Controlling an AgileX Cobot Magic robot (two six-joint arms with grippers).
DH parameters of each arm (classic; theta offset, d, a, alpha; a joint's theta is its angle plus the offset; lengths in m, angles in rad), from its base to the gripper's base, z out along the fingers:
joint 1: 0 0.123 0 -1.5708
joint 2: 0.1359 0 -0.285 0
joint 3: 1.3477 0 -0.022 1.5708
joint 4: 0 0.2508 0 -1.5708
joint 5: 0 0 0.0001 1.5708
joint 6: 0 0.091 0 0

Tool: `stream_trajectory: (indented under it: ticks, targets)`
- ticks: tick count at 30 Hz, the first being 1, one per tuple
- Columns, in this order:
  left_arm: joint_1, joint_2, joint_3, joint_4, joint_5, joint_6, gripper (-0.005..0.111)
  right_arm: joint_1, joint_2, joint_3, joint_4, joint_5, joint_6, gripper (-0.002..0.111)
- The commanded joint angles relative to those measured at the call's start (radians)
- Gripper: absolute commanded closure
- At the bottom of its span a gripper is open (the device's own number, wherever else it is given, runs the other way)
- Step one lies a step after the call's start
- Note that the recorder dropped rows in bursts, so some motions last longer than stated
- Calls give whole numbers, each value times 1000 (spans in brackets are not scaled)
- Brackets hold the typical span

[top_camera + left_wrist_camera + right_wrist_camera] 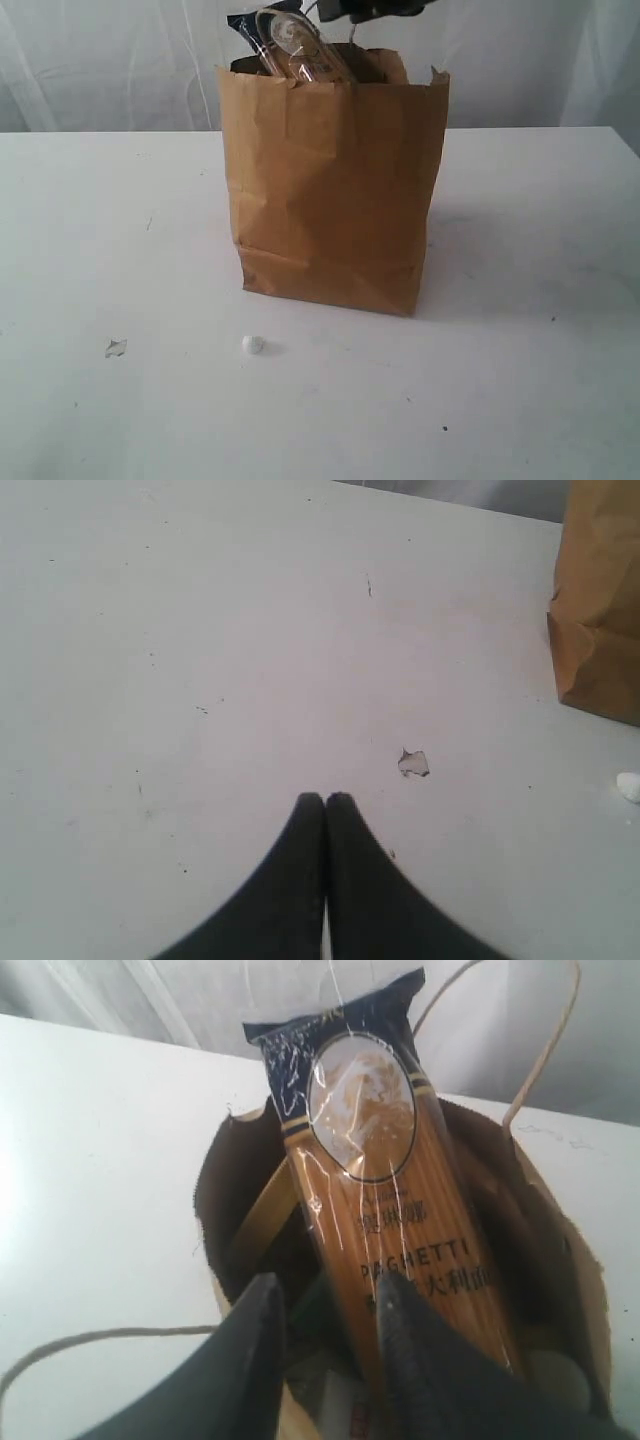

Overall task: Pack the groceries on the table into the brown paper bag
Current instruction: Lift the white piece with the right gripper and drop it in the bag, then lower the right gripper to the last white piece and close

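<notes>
The long spaghetti packet (400, 1210) is stood inside the brown paper bag (330, 200), tilted, with its top end poking out of the mouth. One packet, one bag and two loop handles (540, 1050) can be counted; anything deeper in the bag can't be made out. The packet is probably light, slick in its film and brittle, so it's best pinched gently across the narrow middle. The right gripper (330, 1282) is held over the bag mouth, jaws parted, nothing clamped. The left gripper (325, 800) is pressed shut, empty, above the table (520, 380).
</notes>
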Motion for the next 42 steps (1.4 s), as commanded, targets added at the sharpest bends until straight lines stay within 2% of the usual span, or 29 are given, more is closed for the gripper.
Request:
stream_trajectory:
  ticks: [1, 7, 10, 13, 17, 28, 34, 36, 40, 42]
  targets:
    - [0, -5, 3, -7, -3, 0, 107, -6, -77, -1, 1, 101, -39, 81]
    - [0, -5, 3, -7, -3, 0, 107, -4, -116, -1, -125, 386, -24, 108]
    - [0, -5, 3, -7, -3, 0, 107, 0, -127, -1, -232, 497, 48, 108]
    - [0, -5, 3, -7, -3, 0, 107, 21, -135, 1, -341, 507, 107, 108]
    - [0, -5, 3, -7, -3, 0, 107, 78, -159, 57, -362, 507, 129, 108]
    - [0, -5, 3, -7, -3, 0, 107, 357, -123, 394, -318, 506, 125, 108]
    - [0, -5, 3, -7, -3, 0, 107, 434, -12, 441, -165, 205, 60, 108]
    - [0, -5, 3, -7, -3, 0, 107, 434, 44, 430, -66, 165, 19, 108]
    - [0, -5, 3, -7, -3, 0, 107, 434, 166, 360, 16, 222, -15, 96]
    - [0, -5, 3, -7, -3, 0, 107, 434, 229, 306, 7, 249, -52, 85]
